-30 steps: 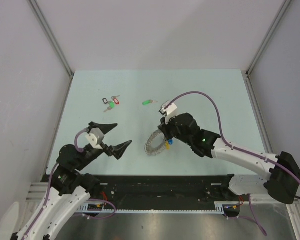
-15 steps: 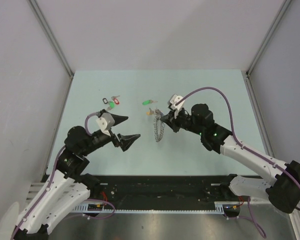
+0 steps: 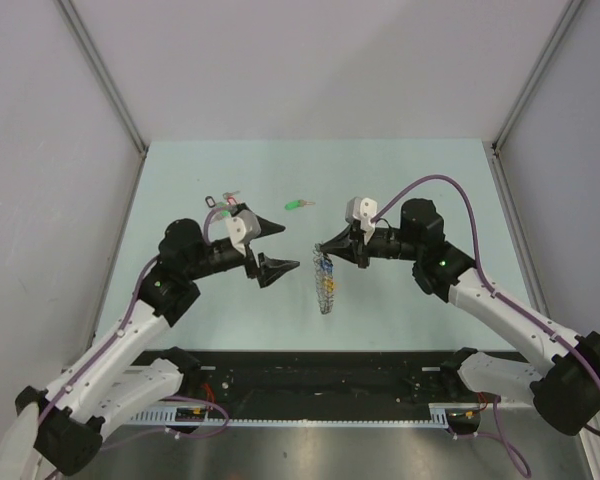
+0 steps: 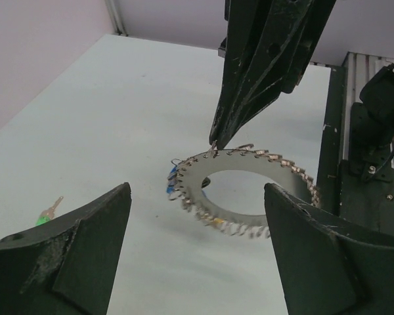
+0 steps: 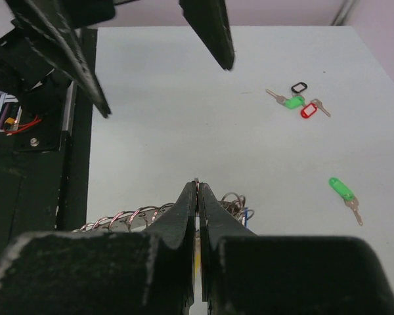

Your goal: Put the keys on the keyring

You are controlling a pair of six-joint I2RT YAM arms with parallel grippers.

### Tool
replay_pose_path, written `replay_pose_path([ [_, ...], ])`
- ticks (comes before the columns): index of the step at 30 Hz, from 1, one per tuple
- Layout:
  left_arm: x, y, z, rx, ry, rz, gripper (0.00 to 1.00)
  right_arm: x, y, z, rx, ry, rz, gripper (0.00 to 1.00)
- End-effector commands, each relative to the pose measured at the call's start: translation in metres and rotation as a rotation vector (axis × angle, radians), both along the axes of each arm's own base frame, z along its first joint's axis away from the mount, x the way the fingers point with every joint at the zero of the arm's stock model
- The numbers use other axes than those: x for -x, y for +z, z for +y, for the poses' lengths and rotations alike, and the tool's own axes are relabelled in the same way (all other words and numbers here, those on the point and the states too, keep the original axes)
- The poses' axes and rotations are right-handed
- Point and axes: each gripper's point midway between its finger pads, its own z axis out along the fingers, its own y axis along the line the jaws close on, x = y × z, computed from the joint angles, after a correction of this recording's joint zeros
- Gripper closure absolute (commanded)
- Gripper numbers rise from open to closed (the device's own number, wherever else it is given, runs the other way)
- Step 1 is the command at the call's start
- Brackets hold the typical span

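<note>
The keyring is a large grey ring of coiled wire with a wide hole. It hangs edge-on to the overhead camera near the middle of the pale table. The right gripper is pinched closed on the keyring's upper rim. A blue tag shows among the coils at one side. The left gripper is just beside the keyring with its fingers spread wide, holding nothing. The green-tagged key lies flat on the table farther back. A bunch of three keys lies apart from it.
</note>
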Motion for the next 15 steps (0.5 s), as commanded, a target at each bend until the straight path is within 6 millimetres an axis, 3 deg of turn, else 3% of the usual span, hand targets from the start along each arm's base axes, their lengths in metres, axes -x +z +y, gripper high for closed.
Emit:
replay_pose_path([
  [1,0.002,0.018,-0.014,-0.002,-0.116,-0.082,0.16,0.014,0.041,0.001,-0.063,0.114,-0.17,1.0],
  [8,-0.007,0.002,-0.03,-0.059,-0.176,-0.077,0.27,0.018,0.037,0.002,-0.052,0.157,-0.193,1.0],
  [11,-0.007,-0.01,-0.034,-0.08,-0.201,-0.056,0.36,0.018,0.037,0.003,-0.052,0.159,-0.196,1.0],
  [12,-0.007,-0.012,-0.035,-0.08,-0.204,-0.056,0.44,0.017,0.035,0.003,-0.051,0.157,-0.193,1.0],
  [15,-0.004,-0.017,-0.037,-0.082,-0.219,-0.044,0.5,0.016,0.034,0.005,-0.052,0.158,-0.18,1.0],
])
